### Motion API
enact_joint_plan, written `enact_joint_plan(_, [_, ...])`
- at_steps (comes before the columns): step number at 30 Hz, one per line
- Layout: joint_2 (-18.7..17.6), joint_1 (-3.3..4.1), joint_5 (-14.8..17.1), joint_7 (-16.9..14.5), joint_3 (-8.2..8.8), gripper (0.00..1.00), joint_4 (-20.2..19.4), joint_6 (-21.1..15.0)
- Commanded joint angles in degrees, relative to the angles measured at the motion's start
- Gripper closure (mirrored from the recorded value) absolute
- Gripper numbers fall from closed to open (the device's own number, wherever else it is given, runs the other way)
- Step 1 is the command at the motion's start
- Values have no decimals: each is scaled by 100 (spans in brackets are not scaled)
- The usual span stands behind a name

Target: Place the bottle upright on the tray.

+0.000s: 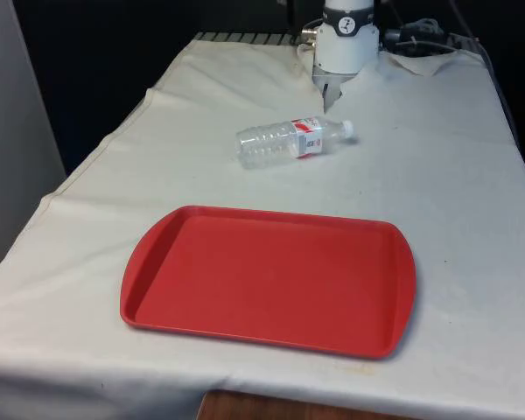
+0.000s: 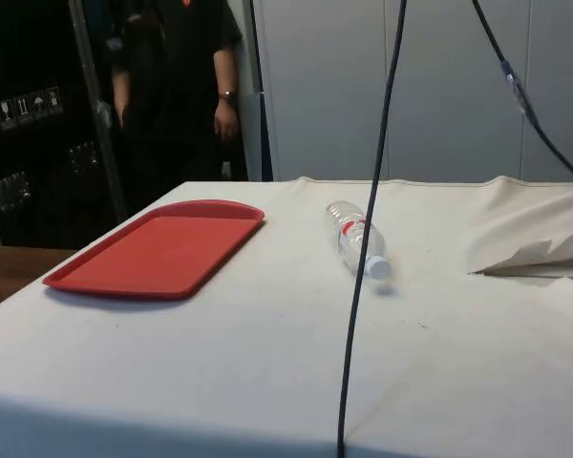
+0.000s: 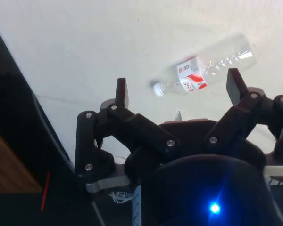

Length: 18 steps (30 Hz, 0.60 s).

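Nearest the front camera lies the red tray [image 1: 271, 280], flat and bare on the white-clothed surface [image 1: 455, 201], and I place everything else from it. Beyond the tray's far rim, well apart from it and not touching it, the clear plastic bottle [image 1: 290, 140] lies on its side on the cloth, its white cap [image 1: 348, 129] pointing toward the front view's right and its red and white label [image 1: 307, 137] near the neck end. In the side view the same bottle [image 2: 356, 239] rests beside the tray [image 2: 162, 246] with bare cloth between them, cap toward that camera. Farther from the tray than the bottle, my arm [image 1: 346, 39] stands at the far end of the surface, and my gripper [image 3: 177, 96] hangs above the cloth with its fingers [image 3: 121, 93] spread wide and nothing between them; in the wrist view the bottle [image 3: 205, 70] lies on the cloth past the fingertips, apart from both. Behind the tray in the side view, a person in dark clothing [image 2: 177, 86] stands by the dark cabinets
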<state>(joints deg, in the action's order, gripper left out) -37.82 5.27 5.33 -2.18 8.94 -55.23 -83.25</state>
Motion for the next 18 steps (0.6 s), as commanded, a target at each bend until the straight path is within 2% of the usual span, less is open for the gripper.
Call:
enact_joint_plan(1, [6,6,-11,6,0,0,-34,-6])
enact_joint_plan(2, [34,29,-40,29,11,0,-172,-195])
enact_joint_plan(9, [103,57,-74,34,17,0,-533,-481])
enact_joint_plan(10, [11,29,-52,11,0,0,-447,-372])
enact_joint_plan(11, [115,63,-86,34,17,0,-636,-573])
enact_joint_plan(17, [172,86,-126,29,17,0,-980,-871])
enact_joint_plan(18, [11,52,-97,11,0,0,-768,-710])
